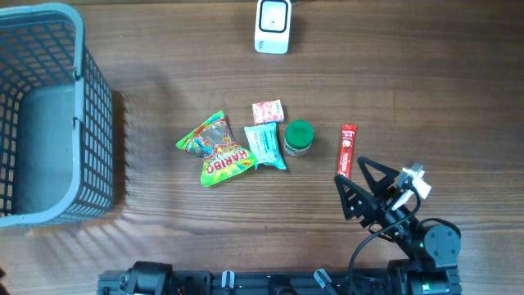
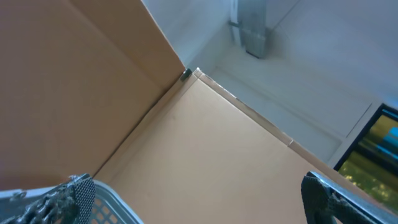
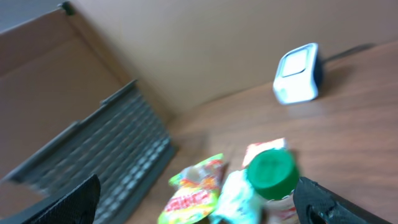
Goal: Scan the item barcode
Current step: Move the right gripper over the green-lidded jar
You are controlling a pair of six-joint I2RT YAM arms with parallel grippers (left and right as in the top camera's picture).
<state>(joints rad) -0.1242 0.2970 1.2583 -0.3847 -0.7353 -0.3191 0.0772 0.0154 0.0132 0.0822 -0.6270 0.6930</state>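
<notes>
right hand (image 1: 354, 176) spread | left hand (image 2: 198, 198) spread | red stick (image 1: 347, 147) just beside right hand | scanner (image 1: 273, 26) beyond jar (image 1: 298, 138)

On the brown wooden table (image 1: 409, 82), a blue plastic mesh basket (image 1: 79, 74) is set at the far left, well apart from everything else. A white boxy barcode scanner (image 1: 273, 26) is placed at the back edge, near the middle. In front of the scanner, five items are grouped at the centre. A green and yellow Haribo sweet bag (image 1: 217, 152) is found leftmost. A light teal plastic packet (image 1: 264, 146) is laid just to its right, touching it. A small pink and white sachet (image 1: 268, 111) is placed just behind the packet. A green-lidded round jar (image 1: 298, 138) is stood against the packet's right side. A red stick-shaped sachet (image 1: 347, 152) is laid to the right of the jar, near it but apart.
</notes>
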